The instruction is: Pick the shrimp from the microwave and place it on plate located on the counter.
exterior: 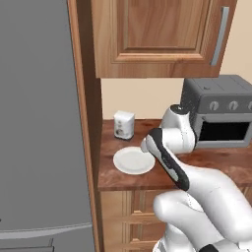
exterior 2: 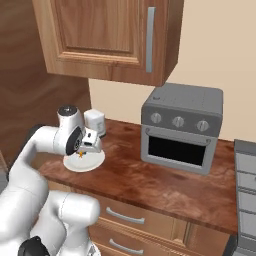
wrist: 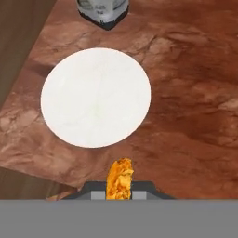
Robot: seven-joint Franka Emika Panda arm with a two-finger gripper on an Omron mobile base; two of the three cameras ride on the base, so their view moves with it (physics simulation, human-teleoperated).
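- The shrimp (wrist: 120,179) is pinched between the 2 fingers (wrist: 120,194), which are closed narrow on it; it sticks out past their tips as a small orange curved piece, and in the right base view it shows as an orange speck (exterior 2: 80,154) just under the fingers (exterior 2: 86,149)
- The plate (wrist: 95,96) lies just ahead of the fingers, plain white and round, flat on the table (wrist: 190,93); the shrimp hangs above the table close to the plate's near rim, apart from it
- A small white and grey canister-like thing (wrist: 102,9) stands on the table beyond the plate, on its far side from the fingers
- A grey toaster oven (exterior 2: 181,127) sits on the table well off to the fingers' right, mostly to the right of a wooden wall cabinet (exterior 2: 107,37)
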